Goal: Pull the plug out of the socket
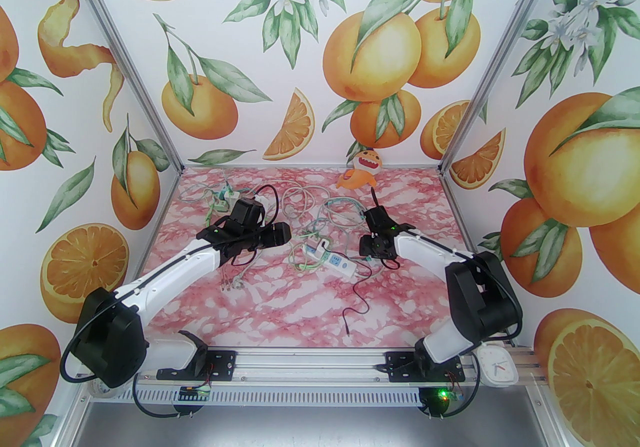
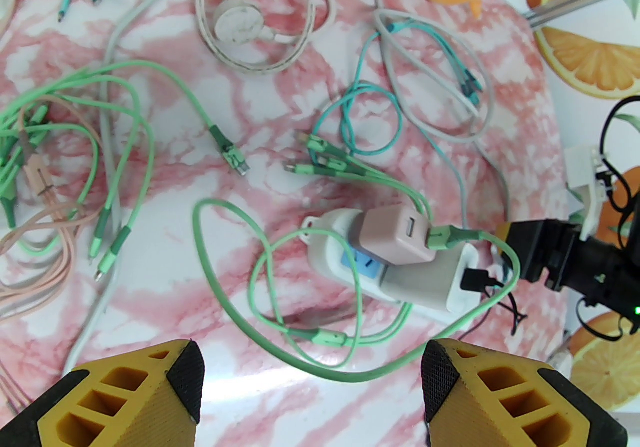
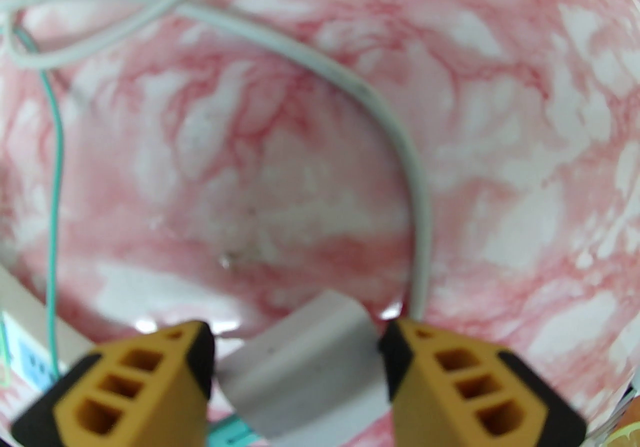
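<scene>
Left wrist: pink plug (image 2: 397, 235) and grey plug (image 2: 420, 282) in white socket (image 2: 325, 245).

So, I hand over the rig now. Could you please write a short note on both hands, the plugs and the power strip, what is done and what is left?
Left hand: open, empty, hovering over the green cables, short of the power strip.
Right hand: fingers either side of a grey plug; a firm grip cannot be confirmed.
Things: pink adapter and grey adapter sit in the power strip.
Done: a grey plug is seen clearly free of a socket.
Left: probably grip another plug, steady the strip, pull it out.
</scene>
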Motion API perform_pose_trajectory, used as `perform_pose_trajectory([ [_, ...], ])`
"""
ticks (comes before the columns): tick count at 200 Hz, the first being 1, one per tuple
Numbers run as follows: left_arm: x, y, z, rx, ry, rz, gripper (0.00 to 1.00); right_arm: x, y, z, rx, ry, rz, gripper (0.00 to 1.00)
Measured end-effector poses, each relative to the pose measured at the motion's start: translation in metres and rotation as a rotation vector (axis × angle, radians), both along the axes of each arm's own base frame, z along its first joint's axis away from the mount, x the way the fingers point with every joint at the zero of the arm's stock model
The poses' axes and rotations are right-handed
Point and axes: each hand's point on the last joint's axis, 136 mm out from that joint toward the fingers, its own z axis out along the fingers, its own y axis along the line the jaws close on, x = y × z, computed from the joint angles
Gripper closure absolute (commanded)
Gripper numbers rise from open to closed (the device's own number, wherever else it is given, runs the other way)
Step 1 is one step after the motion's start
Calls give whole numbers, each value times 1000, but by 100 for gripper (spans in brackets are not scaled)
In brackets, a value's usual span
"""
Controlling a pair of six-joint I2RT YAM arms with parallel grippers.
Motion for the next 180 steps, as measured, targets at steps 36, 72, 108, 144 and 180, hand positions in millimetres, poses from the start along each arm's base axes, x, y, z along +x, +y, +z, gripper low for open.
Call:
perform_pose_trajectory([
  [36,0,-1,1,-5,-2,-3,26,-1,39,35,77,-111,132,33],
  [72,1,-5,3,-20,-12,-11,28,-2,85,71,199,-226,299,32],
  [108,2,-8,-3,-16,2,-15,27,-12,122,86,281,-271,463,28],
  [144,13,-3,-9,-15,25,8,27,-21,143,93,337,-298,583,24],
  [180,28,0,0,-22,18,22,26,-35,161,94,340,-307,690,20],
])
